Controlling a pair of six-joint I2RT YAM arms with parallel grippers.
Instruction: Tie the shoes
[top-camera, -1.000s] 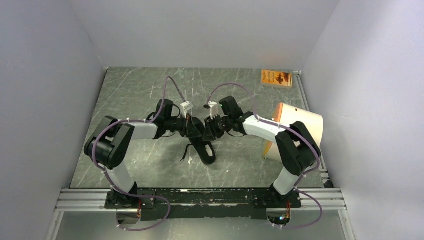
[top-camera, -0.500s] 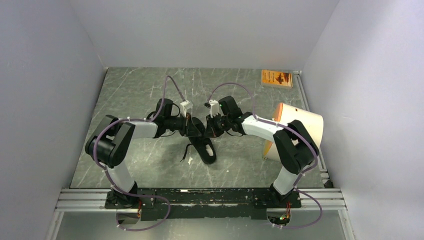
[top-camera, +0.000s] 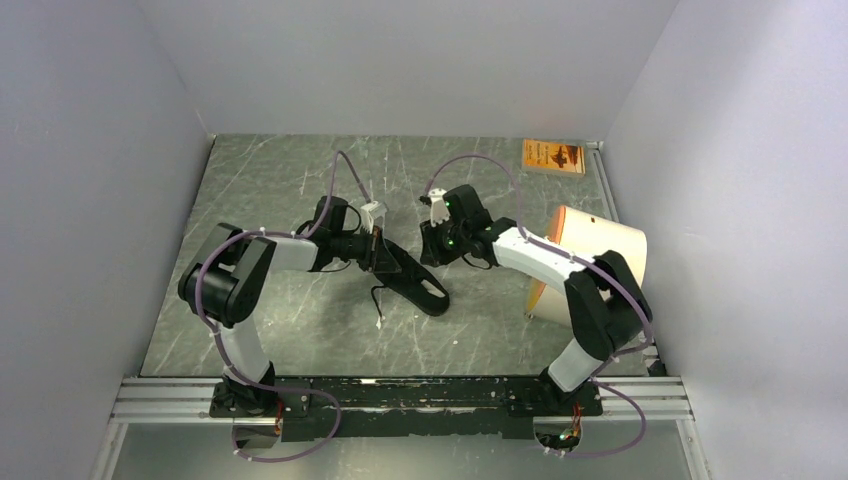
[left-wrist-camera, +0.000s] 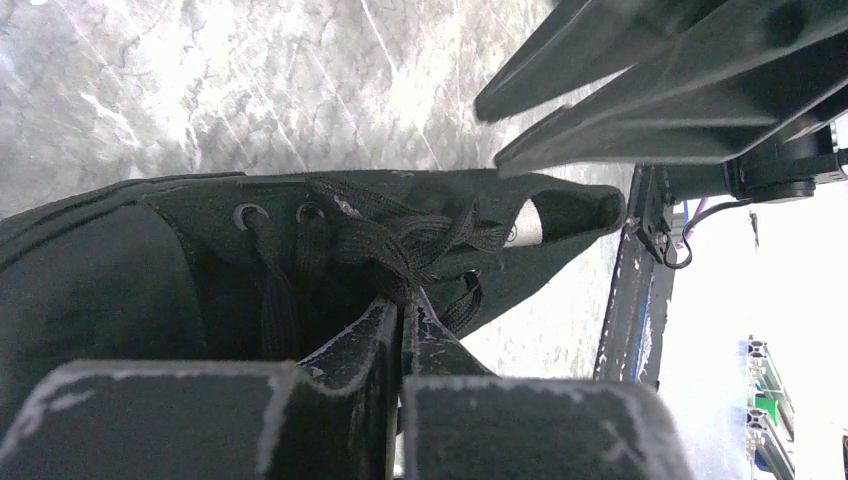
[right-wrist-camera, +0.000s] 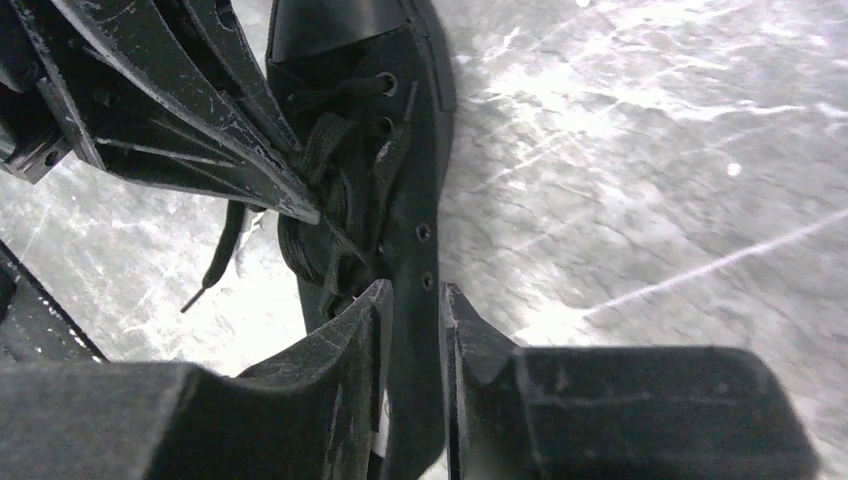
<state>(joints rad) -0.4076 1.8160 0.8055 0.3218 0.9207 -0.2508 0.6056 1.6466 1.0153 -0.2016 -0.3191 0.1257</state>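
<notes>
The black shoe (top-camera: 420, 286) lies slanted at the table's middle, heel toward the near right. My left gripper (top-camera: 386, 256) is shut on the bunched black laces (left-wrist-camera: 400, 255) over the tongue; its fingers (left-wrist-camera: 352, 345) meet at the knot. My right gripper (top-camera: 430, 256) is at the shoe's far side, its fingers (right-wrist-camera: 345, 345) slightly open by the shoe's eyelet edge (right-wrist-camera: 415, 290). One loose lace end (top-camera: 378, 312) trails toward the near side and also shows in the right wrist view (right-wrist-camera: 215, 265).
A cream-and-orange curved cylinder (top-camera: 592, 250) stands right of the right arm. An orange box (top-camera: 553, 156) lies at the far right corner. Grey walls close in the left, far and right sides. A metal rail (top-camera: 400, 400) runs along the near edge.
The shoe has swung so its heel points further right. My right gripper has moved back and to the right away from the shoe's edge. My left gripper has barely moved.
</notes>
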